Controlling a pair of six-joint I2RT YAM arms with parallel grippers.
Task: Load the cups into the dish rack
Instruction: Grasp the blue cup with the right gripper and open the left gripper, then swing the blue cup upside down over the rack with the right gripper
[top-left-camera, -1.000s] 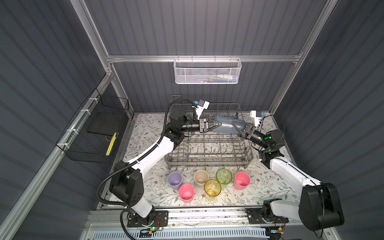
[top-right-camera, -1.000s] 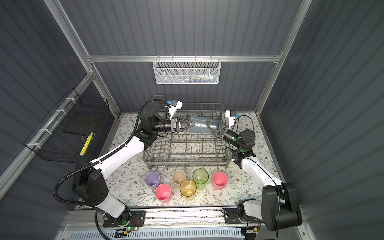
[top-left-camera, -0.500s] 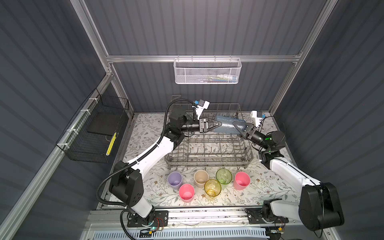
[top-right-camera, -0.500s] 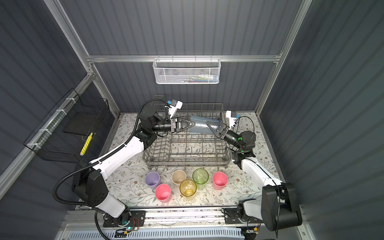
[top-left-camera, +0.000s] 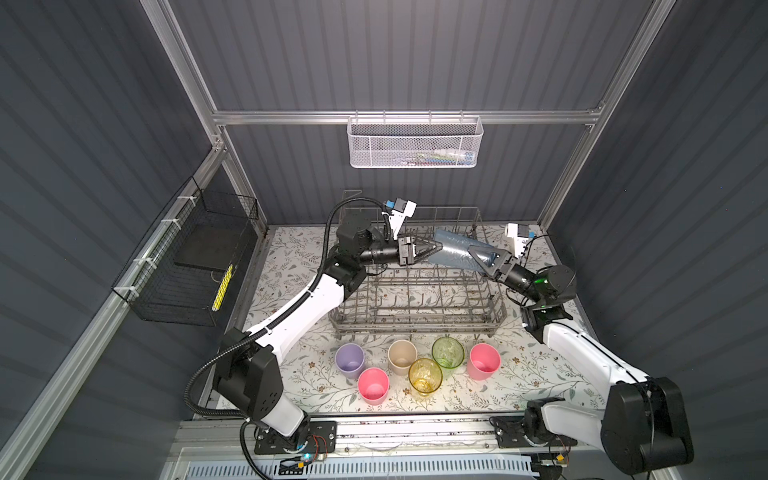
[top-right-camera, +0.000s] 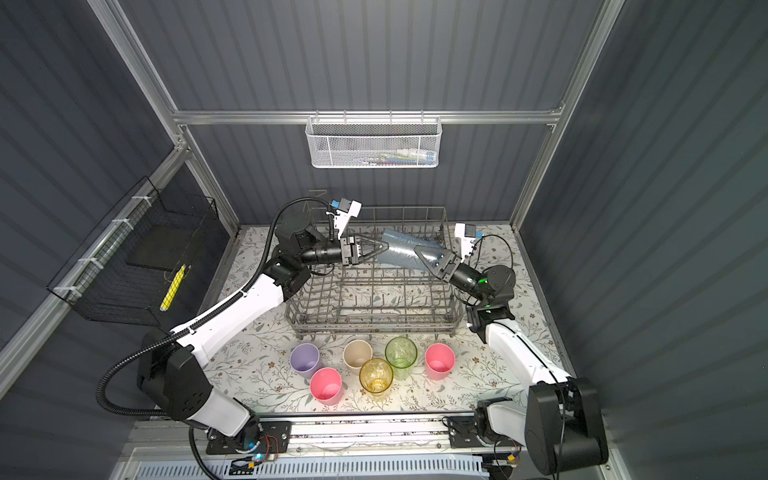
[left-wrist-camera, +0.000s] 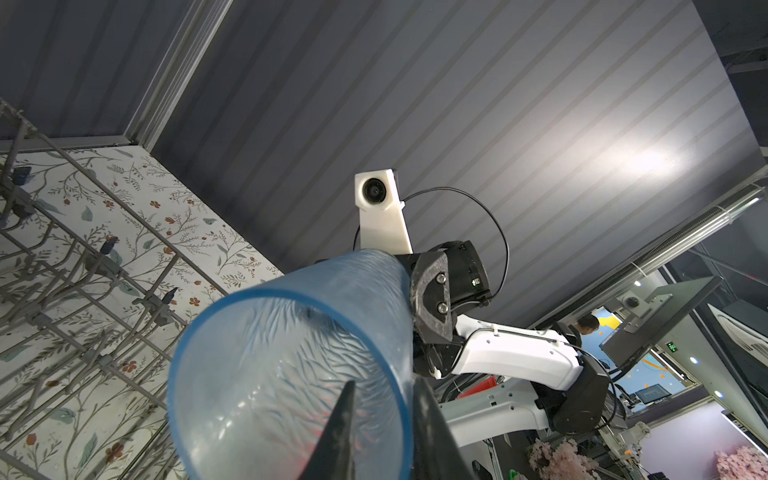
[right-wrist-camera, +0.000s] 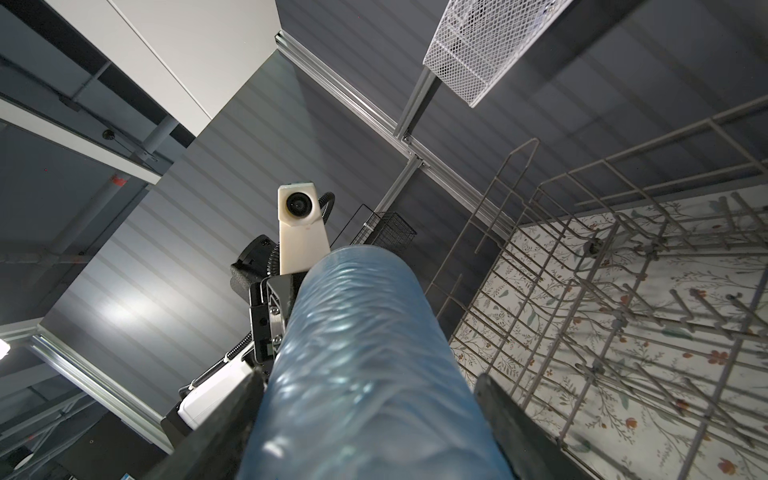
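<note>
- Nearest, on the floral-patterned table (top-left-camera: 307, 365), six small handleless cups stand mouth-up just in front of the rack: a lilac cup (top-left-camera: 350, 360), a pink cup (top-left-camera: 373, 385), a beige cup (top-left-camera: 402, 356), a see-through amber cup (top-left-camera: 424, 375), a see-through green cup (top-left-camera: 447, 352) and a second pink cup (top-left-camera: 483, 360). Neither gripper is near them.
- Behind them, the large grey wire dish rack (top-left-camera: 415, 320) holds no cup on its tined floor.
- Above its far right part hangs the see-through, ribbed grey-blue cup (top-left-camera: 451, 251). Its long axis is nearly level and runs side to side, mouth toward the left arm and base toward the right.
- The right gripper (top-left-camera: 473, 254) clasps the body, with a finger (right-wrist-camera: 511, 415) on each side.
- The left gripper (top-left-camera: 436, 248) straddles the rim. Its inner finger (left-wrist-camera: 347, 415) stands clear of the wall, so it looks let go.
- The left arm probably needs to back out along that axis before the cup is tipped mouth-down.
- Farthest, the rack's tall back and right wires stand close to the cup. The open room lies nearer and leftward.
</note>
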